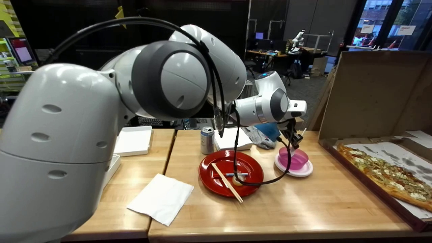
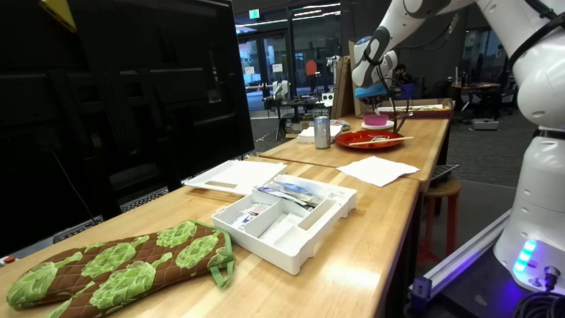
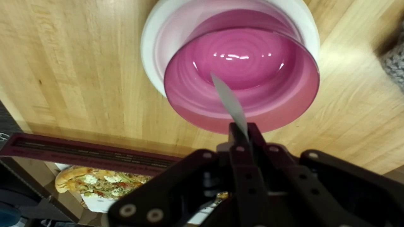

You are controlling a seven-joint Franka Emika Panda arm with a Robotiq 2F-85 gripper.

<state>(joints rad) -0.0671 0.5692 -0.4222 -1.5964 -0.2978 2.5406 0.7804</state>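
Pale slender utensil with a pointed, blade-like end (image 3: 230, 102) is slanting up and left, just right of centre in the wrist view. At the bottom, the black two-fingered gripper (image 3: 245, 134) is pinching it between its fingers. The tip is showing against the inside of a round, translucent pink bowl (image 3: 265, 94); whether it is touching, one cannot tell. That bowl is standing on a round white plate (image 3: 151, 47) at upper centre, on a light wooden table (image 3: 79, 78). At lower left, a topped pizza (image 3: 110, 183) is lying in a maroon-edged cardboard box (image 3: 94, 154). In an exterior view, a glossy red plate (image 1: 216, 156) is sitting near the middle, light wooden chopsticks (image 1: 224, 179) lying across it, and a silver can (image 1: 207, 140) is standing by its upper left rim.
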